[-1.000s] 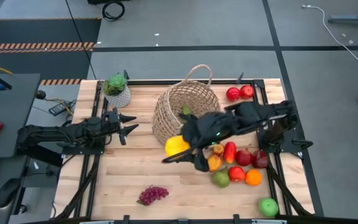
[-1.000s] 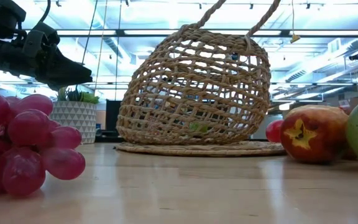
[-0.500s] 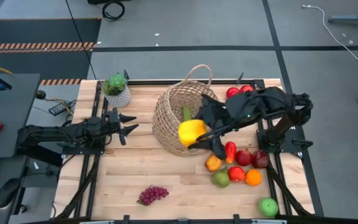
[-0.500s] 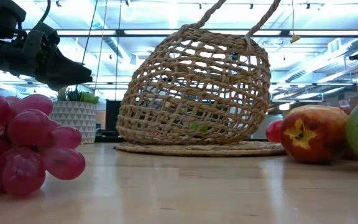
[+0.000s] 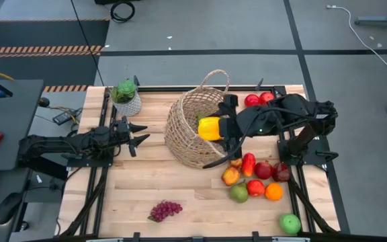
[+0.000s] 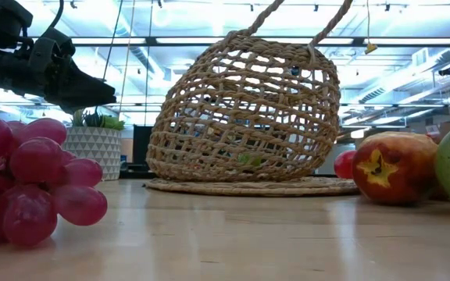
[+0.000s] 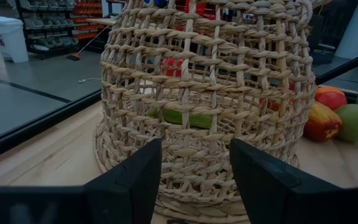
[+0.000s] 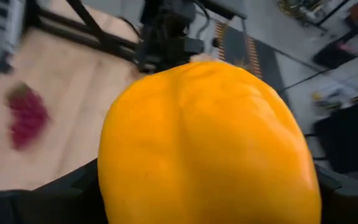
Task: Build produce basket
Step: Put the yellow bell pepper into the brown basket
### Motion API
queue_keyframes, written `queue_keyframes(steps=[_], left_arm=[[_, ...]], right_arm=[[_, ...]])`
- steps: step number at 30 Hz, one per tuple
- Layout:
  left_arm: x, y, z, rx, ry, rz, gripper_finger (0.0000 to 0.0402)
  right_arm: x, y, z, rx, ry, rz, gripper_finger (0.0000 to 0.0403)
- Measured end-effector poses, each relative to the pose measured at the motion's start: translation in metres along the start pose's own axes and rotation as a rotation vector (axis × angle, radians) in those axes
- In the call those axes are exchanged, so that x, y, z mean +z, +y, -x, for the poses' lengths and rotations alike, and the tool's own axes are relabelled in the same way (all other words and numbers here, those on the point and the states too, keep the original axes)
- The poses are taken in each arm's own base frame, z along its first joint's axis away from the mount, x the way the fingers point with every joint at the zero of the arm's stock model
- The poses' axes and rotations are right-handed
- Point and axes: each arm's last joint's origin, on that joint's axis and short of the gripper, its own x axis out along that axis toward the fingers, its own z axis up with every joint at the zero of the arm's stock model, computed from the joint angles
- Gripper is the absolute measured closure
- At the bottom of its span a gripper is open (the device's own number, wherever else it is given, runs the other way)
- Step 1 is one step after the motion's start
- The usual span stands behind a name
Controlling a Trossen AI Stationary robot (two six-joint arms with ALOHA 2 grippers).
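Note:
The tan wicker basket (image 5: 190,131) stands on its flat base mid-table, also in the low view (image 6: 248,109) and the left wrist view (image 7: 210,93). A green cucumber (image 7: 179,117) lies inside it. My right gripper (image 5: 213,131) is shut on the yellow pepper (image 5: 209,128) over the basket's mouth. My left gripper (image 5: 138,138) waits open to the basket's left, fingers pointing at its wall. The purple grapes (image 5: 165,210) lie near the near edge. Apples, an orange and other fruit (image 5: 255,178) lie to the basket's right. My right gripper pinches the yellow pepper (image 8: 207,143) between its two fingers (image 8: 48,196), one on each side of its body. The arm reaches in from the table's right. The pepper is lifted clear of the table and hangs above the basket's opening.
A green plant in a white pot (image 5: 126,99) stands at the far left corner. Two red apples (image 5: 259,99) lie by the far right edge, and a green apple (image 5: 289,223) near the near right corner. Bare wood lies between the grapes and the basket.
My right gripper has carried the yellow pepper up from just off the basket's near side, beside the fruit pile, toward the far edge, until it hangs over the basket's mouth. The arm has swung and turned as it went. The left arm has kept still.

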Motion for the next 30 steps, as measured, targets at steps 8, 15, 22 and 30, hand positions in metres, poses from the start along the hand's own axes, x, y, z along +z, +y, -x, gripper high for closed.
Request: queue_keyframes(steps=[8, 15, 22, 30], left_arm=[[0.000, 0.000, 0.000, 0.000, 0.000, 0.000, 0.0208], [0.000, 0.000, 0.000, 0.000, 0.000, 0.000, 0.0205], [0.000, 0.000, 0.000, 0.000, 0.000, 0.000, 0.0206], [0.000, 0.000, 0.000, 0.000, 0.000, 0.000, 0.0205]], right_arm=[[-0.002, -0.005, -0.003, -0.009, 0.015, 0.319, 0.0082], [-0.002, -0.006, -0.003, -0.056, 0.048, 0.704, 0.0075], [-0.003, -0.012, -0.003, -0.153, 0.140, 0.915, 0.0056], [-0.008, -0.024, -0.008, -0.163, 0.196, 1.006, 0.0054]])
